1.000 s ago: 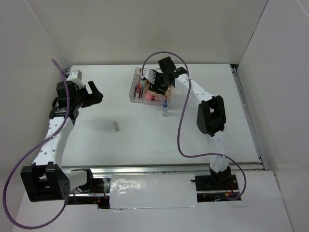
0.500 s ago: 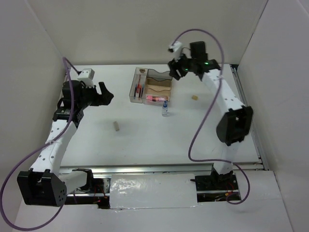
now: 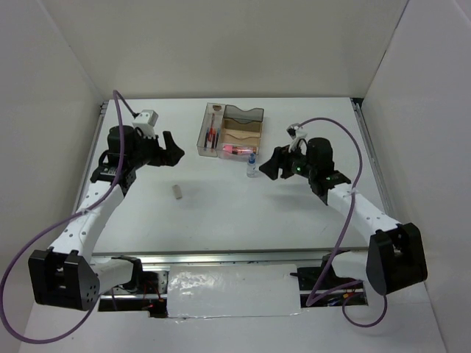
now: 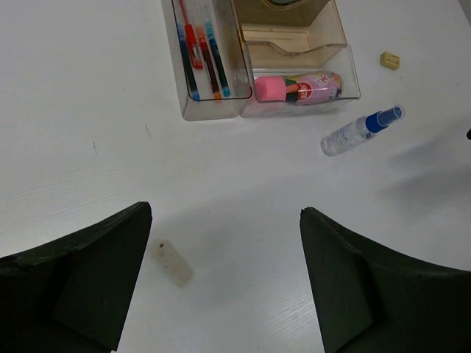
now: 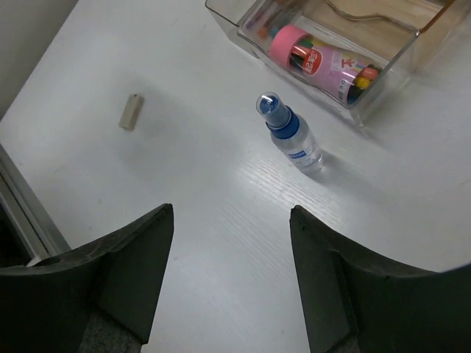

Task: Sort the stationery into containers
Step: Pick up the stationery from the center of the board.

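That bottle [image 5: 291,134] mid-frame looks light and slick, so pinch its belly; left gripper [image 4: 224,250] and right gripper [image 5: 228,250] both gape empty.

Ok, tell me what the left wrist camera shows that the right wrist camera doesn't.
Left wrist only: a second beige block beside the tray. Right wrist only: the table edge. Both: the blue-capped bottle, the red and blue pens and the pink tube in the tray, and the other beige block.
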You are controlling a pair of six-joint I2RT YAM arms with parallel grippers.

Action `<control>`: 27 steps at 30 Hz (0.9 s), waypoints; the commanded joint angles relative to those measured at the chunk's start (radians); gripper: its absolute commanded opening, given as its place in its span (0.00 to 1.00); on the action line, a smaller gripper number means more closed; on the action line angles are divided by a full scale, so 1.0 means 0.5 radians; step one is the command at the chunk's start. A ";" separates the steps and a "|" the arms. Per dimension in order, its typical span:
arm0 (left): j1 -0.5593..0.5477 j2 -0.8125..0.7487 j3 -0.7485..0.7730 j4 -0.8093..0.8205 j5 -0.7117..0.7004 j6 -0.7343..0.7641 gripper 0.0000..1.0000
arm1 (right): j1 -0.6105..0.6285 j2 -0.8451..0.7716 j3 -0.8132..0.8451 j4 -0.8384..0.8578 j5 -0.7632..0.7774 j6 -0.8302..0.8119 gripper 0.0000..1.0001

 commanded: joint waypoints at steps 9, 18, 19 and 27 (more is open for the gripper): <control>-0.035 -0.132 -0.028 0.032 -0.055 -0.022 0.95 | 0.444 0.311 0.013 0.431 0.833 0.494 0.72; -0.038 -0.126 -0.058 0.063 -0.080 0.002 0.95 | 0.499 0.584 0.206 0.262 1.107 0.439 0.73; -0.038 -0.123 -0.055 0.060 -0.083 0.014 0.95 | 0.499 0.594 0.206 0.280 1.101 0.420 0.72; -0.041 -0.108 -0.025 0.045 -0.095 0.054 0.95 | 0.545 0.753 0.292 0.308 1.168 0.365 0.72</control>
